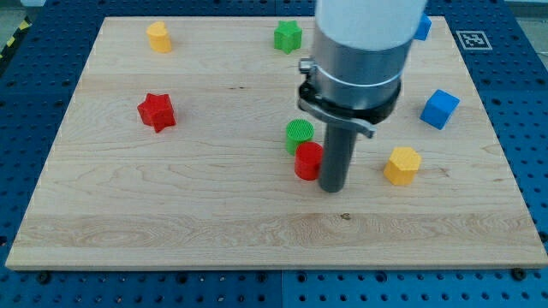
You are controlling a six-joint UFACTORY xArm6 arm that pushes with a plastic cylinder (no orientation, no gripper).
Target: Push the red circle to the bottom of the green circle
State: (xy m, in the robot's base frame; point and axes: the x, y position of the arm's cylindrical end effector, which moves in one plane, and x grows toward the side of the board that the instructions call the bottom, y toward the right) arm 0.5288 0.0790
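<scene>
— Tip (332, 188): is anything being held?

— Nothing; no jaws are being carried, only a rod. It is being pressed against the red circle (308, 160) from the view's right.

— And the green circle (299, 133)?

— It is being touched by the red circle, lying just below-right; a leftward nudge is being called for.

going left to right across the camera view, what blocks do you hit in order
red star → yellow block at the view's top → green star → green circle → red circle → my tip → yellow hexagon → blue cube
</scene>
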